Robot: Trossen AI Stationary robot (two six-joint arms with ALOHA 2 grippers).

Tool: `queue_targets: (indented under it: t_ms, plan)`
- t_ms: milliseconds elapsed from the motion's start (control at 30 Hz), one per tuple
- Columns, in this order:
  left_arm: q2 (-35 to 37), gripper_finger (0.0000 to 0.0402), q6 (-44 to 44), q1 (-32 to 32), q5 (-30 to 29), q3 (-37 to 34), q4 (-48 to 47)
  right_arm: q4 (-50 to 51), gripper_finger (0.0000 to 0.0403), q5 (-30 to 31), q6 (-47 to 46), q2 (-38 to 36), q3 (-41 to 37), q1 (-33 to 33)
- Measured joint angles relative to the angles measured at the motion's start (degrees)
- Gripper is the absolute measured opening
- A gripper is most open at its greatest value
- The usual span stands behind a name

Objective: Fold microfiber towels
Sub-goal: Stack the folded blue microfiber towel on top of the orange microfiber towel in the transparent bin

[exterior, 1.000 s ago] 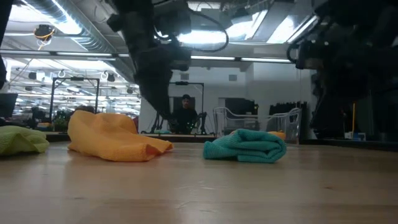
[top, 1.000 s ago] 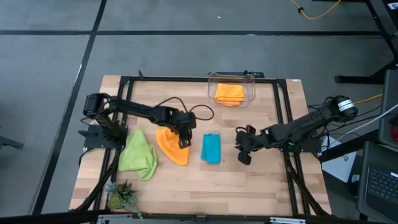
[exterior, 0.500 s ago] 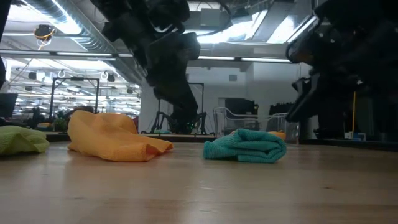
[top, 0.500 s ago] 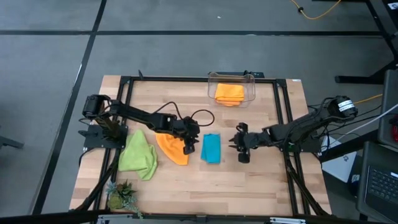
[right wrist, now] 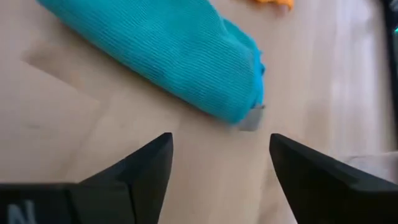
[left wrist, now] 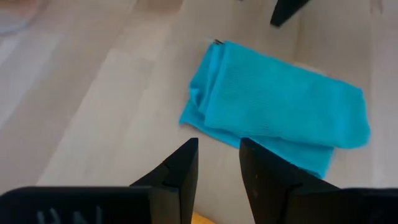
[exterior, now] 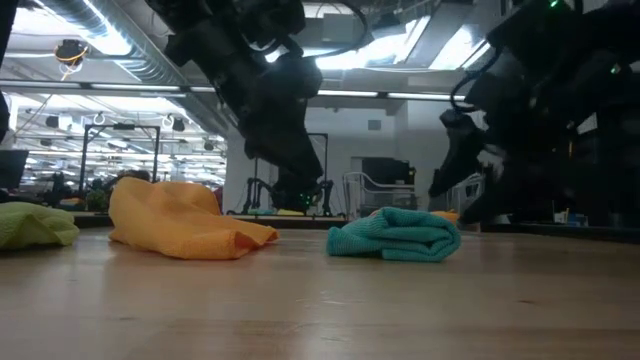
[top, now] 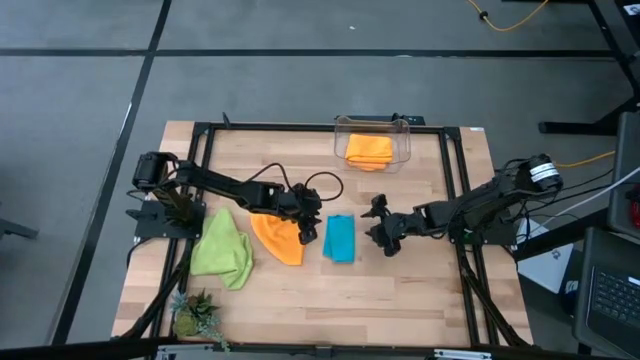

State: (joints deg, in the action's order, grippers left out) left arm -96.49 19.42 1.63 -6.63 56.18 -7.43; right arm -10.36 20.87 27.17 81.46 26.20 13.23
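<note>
Towels at mid-task. The blue towel (top: 339, 238) lies folded near the middle of the tabletop (top: 420, 300); a folded orange towel (top: 368, 150) sits in the clear bin (top: 373, 124) at the far edge. Left to do, apparently: the crumpled orange towel (top: 275, 236) and green towel (top: 224, 249) toward the left edge. The right gripper (top: 378, 232) hovers spread wide, empty, just beside the blue towel. The left gripper (top: 304, 226), between orange and blue, stands narrowly parted, holding nothing.

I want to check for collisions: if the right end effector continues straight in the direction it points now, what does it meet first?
Most likely the folded turquoise towel. The open right end effector points at its near edge, with bare table between them; the exact height is unclear.
</note>
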Motion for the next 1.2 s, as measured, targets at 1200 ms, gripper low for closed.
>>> queue_targets:
  t_ms: [1200]
  plan:
    - [-7.8,0.0099,11.5,0.6,5.2,0.0,-0.2,-9.9,0.0272,1.2,33.5,18.3,8.5,7.6]
